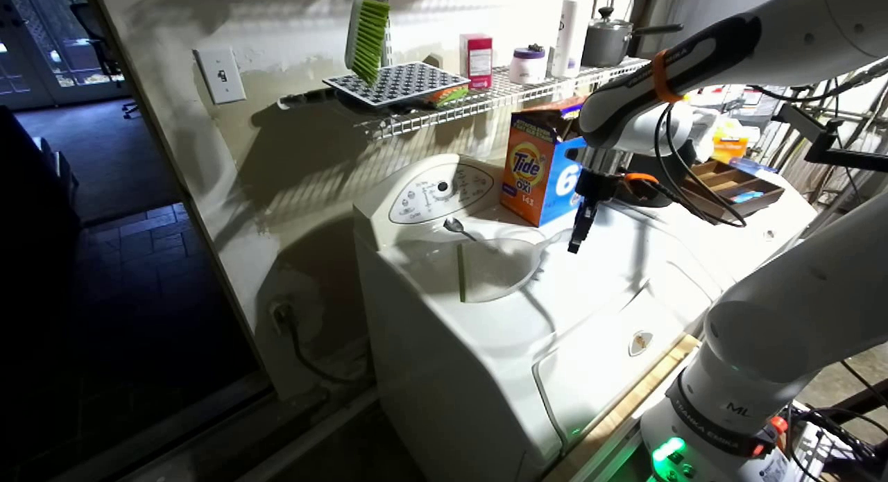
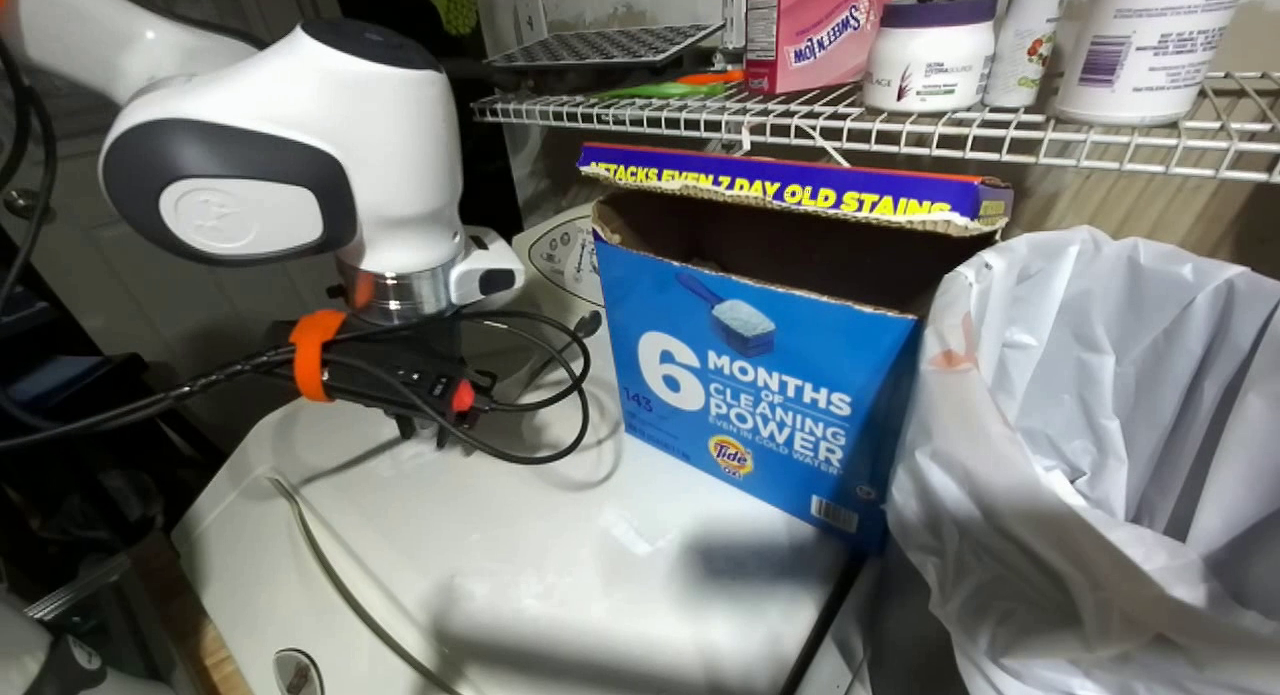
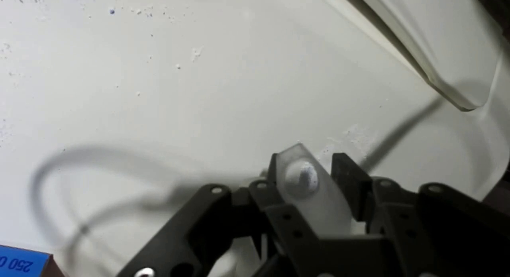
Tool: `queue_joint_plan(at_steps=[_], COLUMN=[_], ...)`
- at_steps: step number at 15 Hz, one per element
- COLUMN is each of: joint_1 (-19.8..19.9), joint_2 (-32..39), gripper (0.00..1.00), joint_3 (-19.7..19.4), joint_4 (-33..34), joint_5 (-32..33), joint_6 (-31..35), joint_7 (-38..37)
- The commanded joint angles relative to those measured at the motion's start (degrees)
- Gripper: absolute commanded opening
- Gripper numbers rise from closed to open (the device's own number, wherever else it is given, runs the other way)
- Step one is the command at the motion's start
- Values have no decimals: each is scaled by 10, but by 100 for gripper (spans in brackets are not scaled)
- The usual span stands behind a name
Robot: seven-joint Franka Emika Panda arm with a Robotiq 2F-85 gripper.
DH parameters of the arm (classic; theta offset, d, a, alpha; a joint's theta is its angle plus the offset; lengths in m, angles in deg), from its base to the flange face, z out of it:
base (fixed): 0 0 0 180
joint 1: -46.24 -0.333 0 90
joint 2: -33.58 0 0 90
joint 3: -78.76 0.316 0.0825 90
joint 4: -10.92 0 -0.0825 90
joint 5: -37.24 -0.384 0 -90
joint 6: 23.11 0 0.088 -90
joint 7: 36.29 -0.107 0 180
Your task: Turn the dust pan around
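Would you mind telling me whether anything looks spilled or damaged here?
Yes: white and bluish granules lie scattered on the appliance top, perhaps spilled; the open Tide box has a ragged upper edge, as if torn.

Near the middle of an exterior view: one pale translucent scoop-shaped dust pan (image 1: 501, 270), one shiny metal spoon (image 1: 454, 225), one orange-and-blue cardboard carton (image 1: 538, 170). Toward the top of that frame: one white brush (image 1: 368, 41) with green bristles, one lidded grey pot (image 1: 605, 44). At the upper right of an exterior view: one purple-lidded white jar (image 2: 928, 67), two white cylindrical containers (image 2: 1025, 43). Lower centre of the wrist view: one black two-fingered gripper (image 3: 306, 165).
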Motion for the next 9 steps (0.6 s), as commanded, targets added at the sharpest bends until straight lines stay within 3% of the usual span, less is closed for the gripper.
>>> queue_joint_plan(at_steps=[1,6,9], joint_1=[5,8,-2], joint_2=[15,-34,-81], gripper=[63,96,100], joint_3=[20,58,87], joint_4=[17,20,17], joint_5=[35,124,179], joint_6=[3,4,-11], joint_7=[-34,-102,-133])
